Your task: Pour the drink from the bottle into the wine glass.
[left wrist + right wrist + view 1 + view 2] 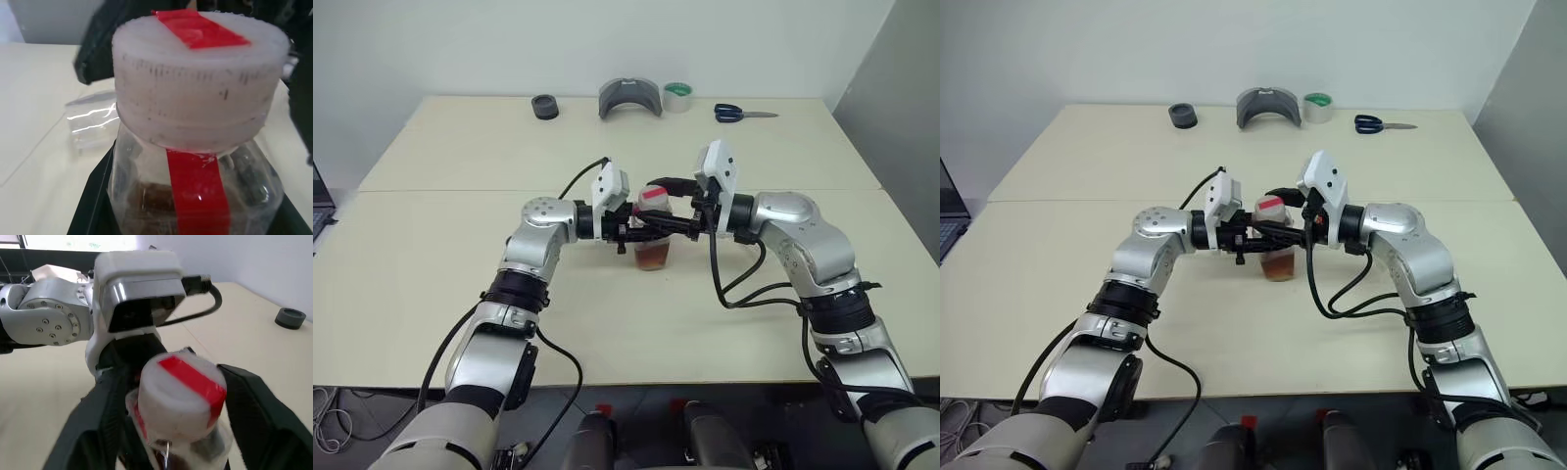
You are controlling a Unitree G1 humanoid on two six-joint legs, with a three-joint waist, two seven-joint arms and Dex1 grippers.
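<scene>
Two claws meet at the bottle [653,235], mid-tabletop [460,284], slightly near of the seam between the two boards. Left claw [631,235] clamped on the bottle's body, holding it upright. Right claw [166,396] reaches in from the right with its fingers [254,406] spread either side of the cap [178,384], not pressing it. Cap on; red tape strip runs over it and down the neck. Drink [654,257] sits low in the bottle.

Risks, as judged: if the right claw closes off-centre it may slip on the ribbed cap or catch the tape alone. Twisting against a thin plastic body could make the bottle turn in the left claw, or squeeze it so drink spills once the cap loosens. A freed cap could drop and roll.

Hard to make out: wine glass not identified. Bottle base shows below the claws, but whether it rests on the tabletop is unclear. Far edge holds a black ring [545,107], grey curved piece [629,98], tape roll [677,96], scissors [742,113].
</scene>
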